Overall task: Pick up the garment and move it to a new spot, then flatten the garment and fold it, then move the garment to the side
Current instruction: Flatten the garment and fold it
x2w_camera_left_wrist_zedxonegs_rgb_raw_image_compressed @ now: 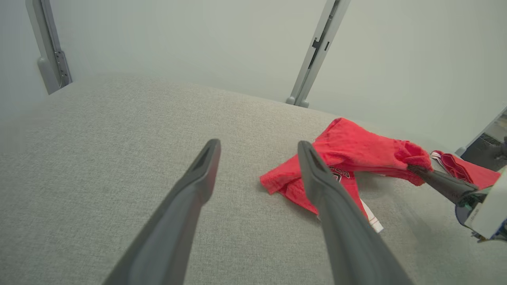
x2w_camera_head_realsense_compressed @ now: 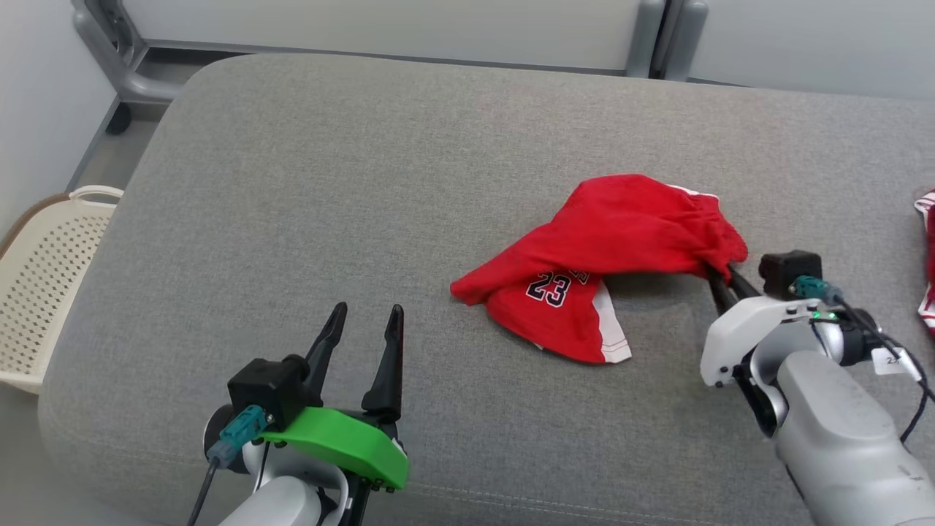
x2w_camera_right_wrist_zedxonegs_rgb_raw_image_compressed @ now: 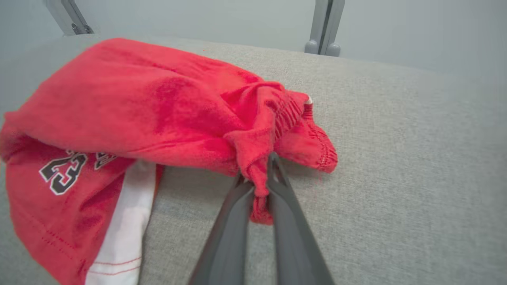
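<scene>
Progress is at the first step: the right claw (x2w_camera_right_wrist_zedxonegs_rgb_raw_image_compressed: 259,180) is clamped on a bunched edge of the red garment (x2w_camera_head_realsense_compressed: 606,234), which lies crumpled toward the right edge of the cushion (x2w_camera_head_realsense_compressed: 329,183). The left claw (x2w_camera_head_realsense_compressed: 367,310) gapes empty near the front edge. Moving, flattening and folding are not yet done.

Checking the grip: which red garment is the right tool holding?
The garment printed 23, pinched in the right tool; the other red garment lies apart at the far right.

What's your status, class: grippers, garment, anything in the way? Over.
Right gripper shut on red garment, one end raised. Left gripper open, apart. Second red cloth far right.
</scene>
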{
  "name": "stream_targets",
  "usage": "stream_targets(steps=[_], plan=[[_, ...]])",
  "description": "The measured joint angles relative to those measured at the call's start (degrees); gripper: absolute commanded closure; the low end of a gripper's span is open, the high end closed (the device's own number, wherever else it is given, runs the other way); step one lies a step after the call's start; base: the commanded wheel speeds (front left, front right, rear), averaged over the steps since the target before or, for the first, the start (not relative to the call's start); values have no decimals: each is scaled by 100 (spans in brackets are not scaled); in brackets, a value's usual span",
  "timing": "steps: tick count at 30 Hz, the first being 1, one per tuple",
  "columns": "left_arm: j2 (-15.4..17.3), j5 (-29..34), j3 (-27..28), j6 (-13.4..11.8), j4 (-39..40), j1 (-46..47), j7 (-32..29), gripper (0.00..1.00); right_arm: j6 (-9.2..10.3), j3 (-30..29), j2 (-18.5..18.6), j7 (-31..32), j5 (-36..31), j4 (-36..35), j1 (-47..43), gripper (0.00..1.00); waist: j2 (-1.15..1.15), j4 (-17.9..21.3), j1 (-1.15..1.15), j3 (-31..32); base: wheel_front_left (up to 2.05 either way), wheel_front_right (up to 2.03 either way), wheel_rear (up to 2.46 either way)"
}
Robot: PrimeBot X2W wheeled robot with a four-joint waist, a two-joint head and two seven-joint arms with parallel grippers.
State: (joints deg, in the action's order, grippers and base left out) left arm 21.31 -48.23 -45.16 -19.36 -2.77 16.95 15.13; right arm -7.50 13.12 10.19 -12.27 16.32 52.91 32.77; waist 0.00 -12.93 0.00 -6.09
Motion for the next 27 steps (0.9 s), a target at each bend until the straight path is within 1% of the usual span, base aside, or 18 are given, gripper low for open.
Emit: stream_targets(steps=[4, 10, 13, 16, 21, 23, 24, 25, 26, 27], plan=[[-74, 7, -34, 47, -44, -19, -1, 0, 0, -13, 399, 82, -8, -126, 203, 100, 0, 151, 0, 46, 0, 0, 0], [-188, 40, -89, 116, -125, -23, 0, 0, 0, -53, 946, 315, -30, -144, 232, 100, 0, 293, 0, 60, 0, 0, 0], [-201, 40, -107, 153, -166, -24, 0, 0, 0, 127, 1081, 543, -5, -104, 92, 100, 0, 326, 0, 56, 0, 0, 0], [-269, 40, -213, 255, -240, -21, -64, 0, -1, 325, 1150, 700, 141, -71, -98, 100, 0, 357, 0, 62, 0, 0, 0], [-498, 96, -506, 486, -602, 132, -221, 0, -2, 721, 1255, 907, 148, -16, -250, 100, 0, 459, 0, 96, 0, 0, 0], [-625, 96, -526, 548, -745, 243, -220, 0, -2, 777, 1268, 915, 151, -5, -253, 100, 0, 518, 0, 109, 0, 0, 0], [-691, 96, -539, 588, -798, 291, -219, 0, -2, 795, 1262, 911, 151, -7, -250, 92, 0, 551, 0, 116, 0, 0, 0], [-748, 94, -553, 622, -849, 322, -211, 0, -2, 810, 1256, 894, 151, -5, -243, 65, 0, 584, 0, 121, 0, 0, 0], [-790, 92, -572, 655, -907, 351, -212, 0, -2, 832, 1247, 890, 152, -2, -226, 28, 0, 617, 0, 126, 0, 0, 0], [-815, 92, -598, 686, -971, 378, -212, 0, -2, 848, 1233, 882, 169, 4, -207, 0, 0, 651, 0, 131, 0, 0, 0]])
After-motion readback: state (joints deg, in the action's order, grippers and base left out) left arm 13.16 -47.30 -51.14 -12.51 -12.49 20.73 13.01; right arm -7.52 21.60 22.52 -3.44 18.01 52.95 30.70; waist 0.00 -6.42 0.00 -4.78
